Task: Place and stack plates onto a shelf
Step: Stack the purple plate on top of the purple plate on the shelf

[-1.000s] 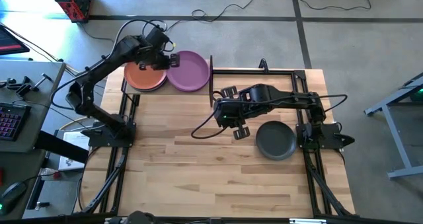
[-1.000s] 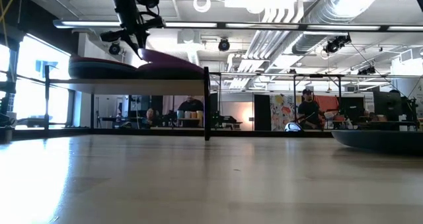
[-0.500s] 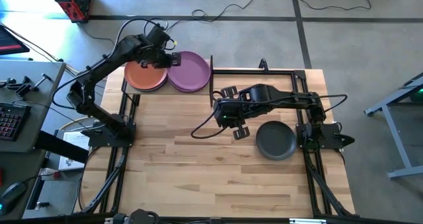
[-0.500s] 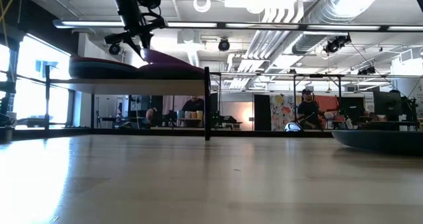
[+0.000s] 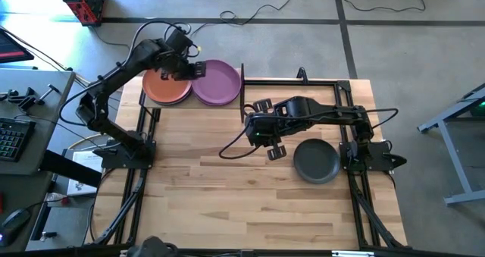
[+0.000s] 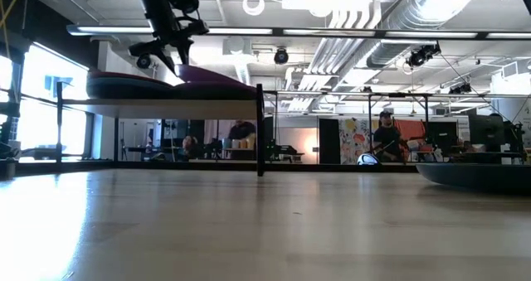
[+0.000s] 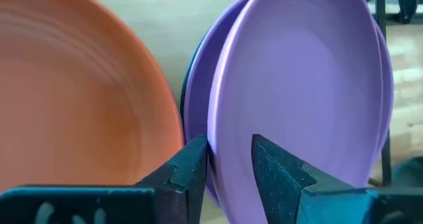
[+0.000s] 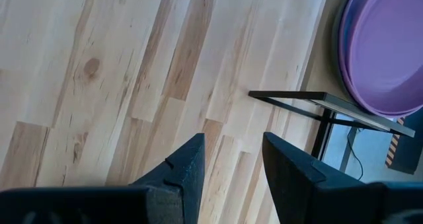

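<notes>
Two purple plates lie stacked on the shelf; the left gripper straddles the upper one's rim without gripping it. Stiff, light and smooth, it may slip. The right gripper waits half-open above the desk.

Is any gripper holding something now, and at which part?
No: the left gripper only straddles the top purple plate at its rim; the right gripper holds nothing.

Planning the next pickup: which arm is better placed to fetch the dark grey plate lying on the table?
Right. The right gripper hangs open and empty beside the dark grey plate, while the left gripper is across the table at the shelf, fingers straddling the purple plate's rim.
</notes>
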{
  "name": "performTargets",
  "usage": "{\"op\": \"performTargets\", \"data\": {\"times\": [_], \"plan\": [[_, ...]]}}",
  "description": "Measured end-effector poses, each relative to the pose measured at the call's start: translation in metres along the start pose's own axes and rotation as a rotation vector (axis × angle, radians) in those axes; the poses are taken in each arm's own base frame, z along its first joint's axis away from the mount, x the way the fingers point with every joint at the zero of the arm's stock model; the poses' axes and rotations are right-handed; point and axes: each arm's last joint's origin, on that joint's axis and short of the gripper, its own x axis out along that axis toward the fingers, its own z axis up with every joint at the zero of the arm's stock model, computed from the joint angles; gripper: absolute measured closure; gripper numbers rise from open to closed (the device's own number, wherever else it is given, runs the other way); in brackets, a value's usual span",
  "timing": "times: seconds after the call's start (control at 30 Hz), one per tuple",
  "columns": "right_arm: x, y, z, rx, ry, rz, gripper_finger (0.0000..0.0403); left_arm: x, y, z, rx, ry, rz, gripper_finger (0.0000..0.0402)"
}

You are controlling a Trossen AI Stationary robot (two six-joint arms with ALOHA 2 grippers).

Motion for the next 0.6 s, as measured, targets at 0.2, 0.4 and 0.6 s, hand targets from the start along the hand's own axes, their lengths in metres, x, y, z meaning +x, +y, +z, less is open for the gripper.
{"op": "performTargets", "data": {"times": [0.2,0.4,0.6], "plan": [[0.0,0.0,0.0,0.0,0.0,0.0,0.0274,-0.002,0.01,0.001,-0.018,0.053,0.015,0.0295],[0.0,0.0,0.0,0.0,0.0,0.0,0.0274,-0.002,0.013,0.001,-0.01,0.063,0.025,0.0295],[0.0,0.0,0.001,-0.002,-0.011,-0.003,0.0274,-0.002,0.01,-0.001,0.034,0.066,0.021,0.0295]]}}
